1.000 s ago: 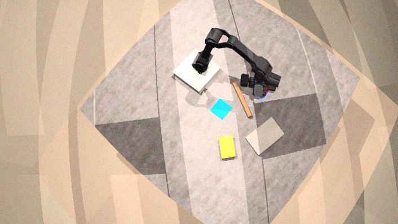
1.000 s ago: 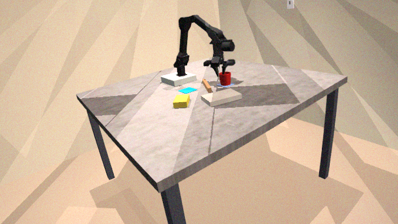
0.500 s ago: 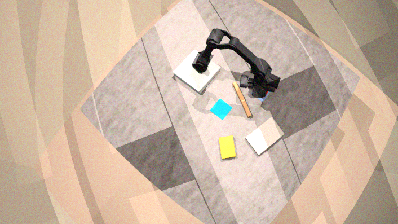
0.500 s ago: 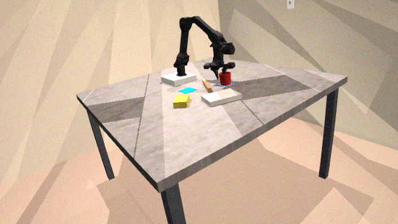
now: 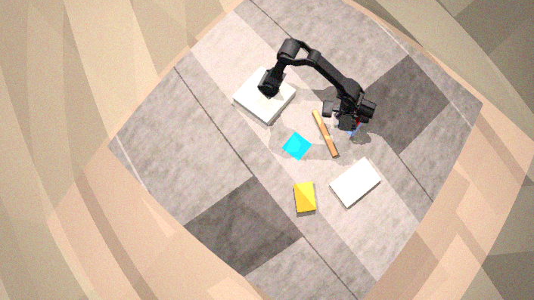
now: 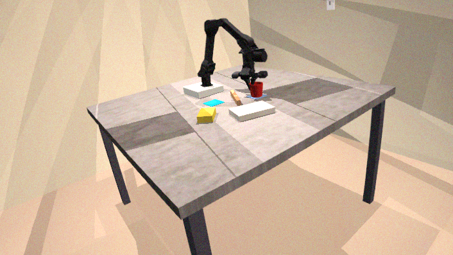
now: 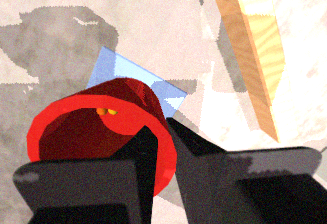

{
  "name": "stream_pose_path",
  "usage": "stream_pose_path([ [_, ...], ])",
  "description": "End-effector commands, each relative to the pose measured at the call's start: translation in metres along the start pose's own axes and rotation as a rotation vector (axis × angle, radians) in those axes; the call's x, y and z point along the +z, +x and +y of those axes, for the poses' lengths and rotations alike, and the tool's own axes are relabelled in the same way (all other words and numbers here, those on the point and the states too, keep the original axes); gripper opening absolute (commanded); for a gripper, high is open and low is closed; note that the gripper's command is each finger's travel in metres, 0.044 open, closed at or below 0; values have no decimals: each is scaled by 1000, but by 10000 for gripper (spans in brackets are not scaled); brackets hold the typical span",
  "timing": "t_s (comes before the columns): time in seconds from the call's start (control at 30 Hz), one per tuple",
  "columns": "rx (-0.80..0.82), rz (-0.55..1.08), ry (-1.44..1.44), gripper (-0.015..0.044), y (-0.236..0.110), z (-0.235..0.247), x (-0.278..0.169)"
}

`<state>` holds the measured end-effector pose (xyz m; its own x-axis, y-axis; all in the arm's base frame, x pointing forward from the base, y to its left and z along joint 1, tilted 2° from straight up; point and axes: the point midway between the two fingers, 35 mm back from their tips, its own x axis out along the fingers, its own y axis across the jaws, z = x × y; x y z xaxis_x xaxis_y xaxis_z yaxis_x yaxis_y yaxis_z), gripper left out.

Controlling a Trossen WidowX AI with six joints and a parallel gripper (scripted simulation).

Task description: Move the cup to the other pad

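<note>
So far the pincer (image 7: 161, 131) only pinches the cup (image 7: 102, 132) wall above the pale-blue pad (image 7: 135, 80); carrying, placing, releasing remain.

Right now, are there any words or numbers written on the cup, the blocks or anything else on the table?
None: no words, numbers or signs show anywhere.
The red cup, yellow block, white block, wooden bar and cyan pad are all plain.
The tool, pinching the cup's rim, has no label either.
</note>
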<state>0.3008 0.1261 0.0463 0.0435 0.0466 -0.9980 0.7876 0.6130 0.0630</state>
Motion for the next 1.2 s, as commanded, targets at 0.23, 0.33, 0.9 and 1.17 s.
stream_pose_path([
  [0.23,-1,0,1,0,-15,1,0],
  [0.33,-2,1,2,0,-27,1,0],
  [0.9,-8,2,6,0,-53,-5,0],
  [1.17,-8,2,6,0,-53,-5,0],
])
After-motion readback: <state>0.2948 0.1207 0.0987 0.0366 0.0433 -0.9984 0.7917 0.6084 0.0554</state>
